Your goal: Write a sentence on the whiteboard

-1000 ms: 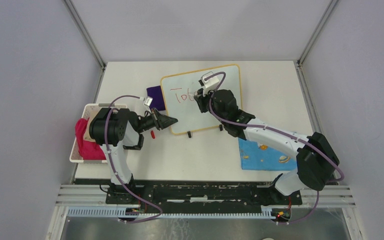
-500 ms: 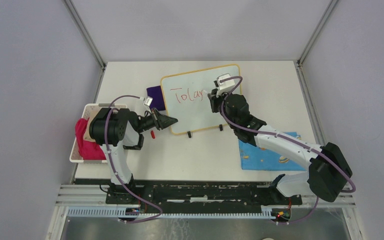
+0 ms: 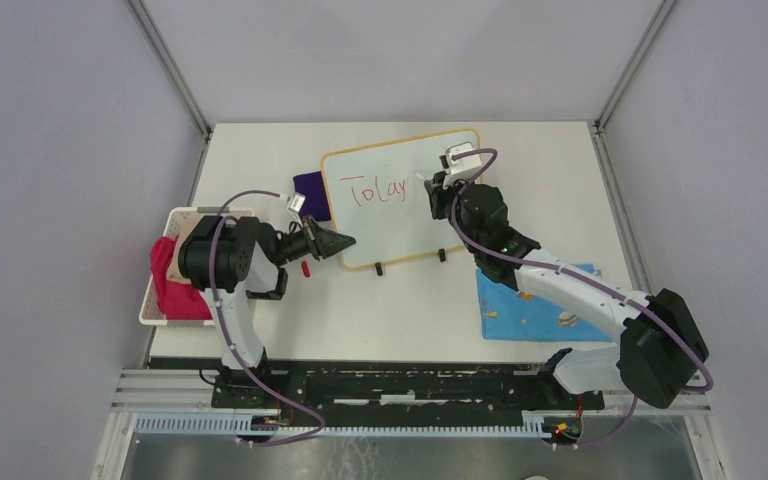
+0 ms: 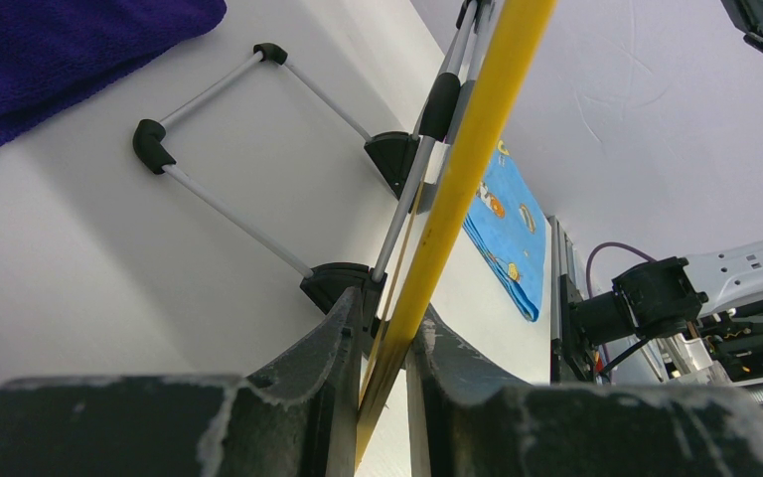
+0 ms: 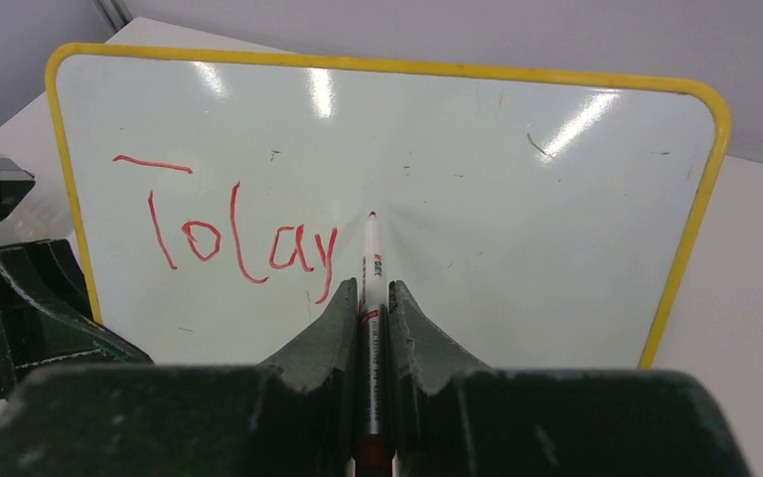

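Plainly the two arms have split the job. The left gripper (image 3: 345, 241) has its fingers pressed onto the lower edge of the board (image 3: 390, 240) at about eight o'clock, pinching the thin yellow frame (image 4: 457, 179). I take that as a brace, so the propped board cannot slide or tip back under the pen. The board stands toward twelve o'clock on the table (image 3: 560, 180), tilted on a wire stand (image 4: 224, 204) of slim grey rods with black plastic corner pieces. The right gripper (image 3: 438, 192) reaches in from four o'clock, its fingers squeezed on a slim white marker (image 5: 370, 268). The barrel runs straight out between them, which gives the wrist camera a clear line to the tip. The red tip looks to touch the glossy face just past the last letter, at two o'clock from it. The writing (image 5: 228, 234) is thin, wobbly red script reading "Tolay", on the left half of the board. To my eye the sentence is only begun, with plenty of white left for more. The surface is shiny enough to throw back the ceiling lights, and its corners are rounded. A dark purple cloth (image 3: 310, 190) lies at the board's nine o'clock, and a blue patterned cloth (image 3: 530, 310) lies flat at its five o'clock.
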Available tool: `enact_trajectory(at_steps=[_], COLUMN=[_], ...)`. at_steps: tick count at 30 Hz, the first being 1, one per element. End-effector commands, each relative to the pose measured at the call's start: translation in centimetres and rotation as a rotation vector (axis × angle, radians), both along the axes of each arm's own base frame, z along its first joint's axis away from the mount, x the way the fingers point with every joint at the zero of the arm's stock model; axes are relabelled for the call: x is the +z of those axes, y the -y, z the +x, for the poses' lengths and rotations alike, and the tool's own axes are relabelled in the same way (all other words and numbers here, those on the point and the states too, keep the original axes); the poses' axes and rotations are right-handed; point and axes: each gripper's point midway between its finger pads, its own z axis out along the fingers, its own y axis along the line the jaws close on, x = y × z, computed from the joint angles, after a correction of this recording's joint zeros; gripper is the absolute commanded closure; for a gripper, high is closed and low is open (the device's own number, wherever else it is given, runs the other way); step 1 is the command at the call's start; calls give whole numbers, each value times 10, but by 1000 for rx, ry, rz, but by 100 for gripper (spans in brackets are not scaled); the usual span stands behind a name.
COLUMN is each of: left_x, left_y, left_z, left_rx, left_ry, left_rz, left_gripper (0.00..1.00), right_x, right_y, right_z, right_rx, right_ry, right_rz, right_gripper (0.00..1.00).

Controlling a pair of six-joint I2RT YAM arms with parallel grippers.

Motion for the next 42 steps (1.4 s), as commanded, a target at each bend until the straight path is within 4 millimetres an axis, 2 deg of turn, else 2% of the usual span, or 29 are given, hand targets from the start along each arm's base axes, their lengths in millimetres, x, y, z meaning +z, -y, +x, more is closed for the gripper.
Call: enact_trajectory(at_steps=[1, 7, 16, 29, 42], left_x=[13, 13, 13, 13, 13], left_y=[-3, -3, -3, -3, -3], left_z=[11, 11, 11, 11, 11], left_rx=[50, 49, 51, 47, 47], left_ry=[98, 98, 97, 98, 98], left_rz=[-24, -24, -24, -24, -24], left_gripper=[98, 98, 98, 98, 98], right_x=[32, 28, 27, 12, -4], right_y=[-15, -50, -79, -87, -84], right_z=[1, -13, -20, -11, -3], right_rx=[60, 186, 260, 246, 209], right_ry=[69, 55, 41, 3, -22], right_rz=[73, 72, 60, 36, 9], right_gripper=[100, 100, 100, 100, 100])
